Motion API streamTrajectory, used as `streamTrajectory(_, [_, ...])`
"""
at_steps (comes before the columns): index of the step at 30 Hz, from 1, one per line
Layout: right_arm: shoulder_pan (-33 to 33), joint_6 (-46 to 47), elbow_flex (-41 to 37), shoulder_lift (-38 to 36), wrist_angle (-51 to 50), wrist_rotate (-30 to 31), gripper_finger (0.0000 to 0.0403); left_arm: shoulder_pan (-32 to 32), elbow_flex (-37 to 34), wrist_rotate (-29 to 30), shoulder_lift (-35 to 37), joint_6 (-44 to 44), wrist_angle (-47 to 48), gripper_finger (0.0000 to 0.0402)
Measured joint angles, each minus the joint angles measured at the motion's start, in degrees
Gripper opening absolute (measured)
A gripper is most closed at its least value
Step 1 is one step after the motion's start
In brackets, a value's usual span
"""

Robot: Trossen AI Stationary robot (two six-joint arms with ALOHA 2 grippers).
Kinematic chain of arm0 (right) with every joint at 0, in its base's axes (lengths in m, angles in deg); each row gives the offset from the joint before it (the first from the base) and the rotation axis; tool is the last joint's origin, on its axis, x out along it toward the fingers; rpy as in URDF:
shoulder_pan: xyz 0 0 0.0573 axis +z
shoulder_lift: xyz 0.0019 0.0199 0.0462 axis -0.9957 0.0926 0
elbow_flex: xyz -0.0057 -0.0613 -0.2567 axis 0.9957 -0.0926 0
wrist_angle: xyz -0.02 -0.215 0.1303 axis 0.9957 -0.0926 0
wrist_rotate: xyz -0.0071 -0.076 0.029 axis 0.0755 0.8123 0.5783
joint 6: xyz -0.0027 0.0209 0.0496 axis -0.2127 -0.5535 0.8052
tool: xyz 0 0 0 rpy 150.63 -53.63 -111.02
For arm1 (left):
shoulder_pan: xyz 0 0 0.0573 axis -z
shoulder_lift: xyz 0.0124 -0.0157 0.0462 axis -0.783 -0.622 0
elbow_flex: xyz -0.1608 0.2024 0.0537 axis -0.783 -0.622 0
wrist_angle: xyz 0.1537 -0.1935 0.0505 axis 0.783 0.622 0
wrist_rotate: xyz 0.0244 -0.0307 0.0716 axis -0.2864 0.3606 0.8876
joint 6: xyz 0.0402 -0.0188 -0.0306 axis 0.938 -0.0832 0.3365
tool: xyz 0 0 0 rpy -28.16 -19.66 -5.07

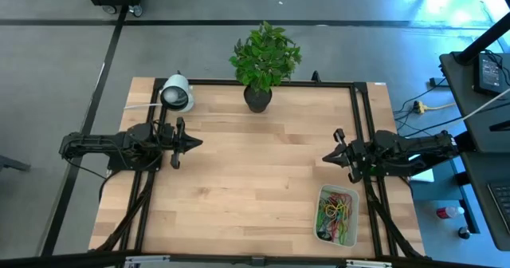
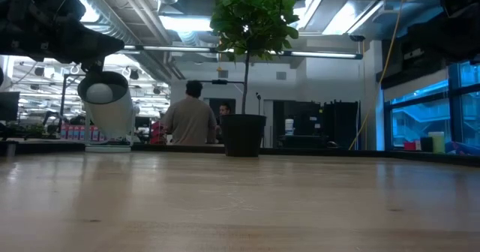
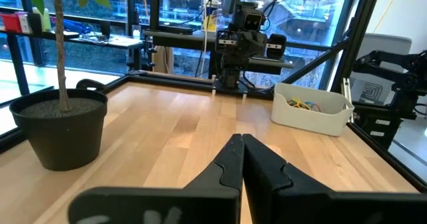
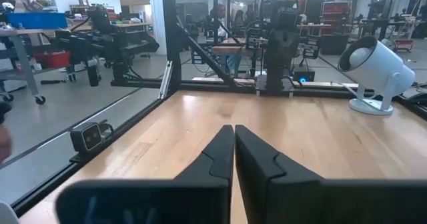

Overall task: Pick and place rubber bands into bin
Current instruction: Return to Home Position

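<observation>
The bin [image 1: 337, 217] is a pale translucent tray near the table's near right corner, with several green, yellow, red and pink rubber bands [image 1: 336, 210] lying inside; it also shows in the left wrist view as the bin [image 3: 311, 109]. My left gripper [image 1: 197, 143] hovers shut at the table's left side, holding nothing. My right gripper [image 1: 325, 158] hovers shut at the right side, just beyond the bin's far end, holding nothing. Their fingertips meet in the wrist views: left gripper [image 3: 239, 139], right gripper [image 4: 233, 127].
A dark plant pot [image 1: 257, 97] with a leafy plant stands at the far edge's middle. A white lamp-like device [image 1: 177, 93] sits at the far left corner. A black frame rail [image 1: 360, 124] runs along the table's right side. People stand in the room beyond the table.
</observation>
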State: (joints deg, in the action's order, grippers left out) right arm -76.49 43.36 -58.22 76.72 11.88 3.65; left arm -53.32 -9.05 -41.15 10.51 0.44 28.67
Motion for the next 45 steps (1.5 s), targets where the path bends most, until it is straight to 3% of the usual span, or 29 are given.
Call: streamTrajectory(45, [0.0,0.0,0.0,0.0,0.0,0.1,0.0033,0.0,0.0,0.0,0.0,0.0,0.0,0.0001])
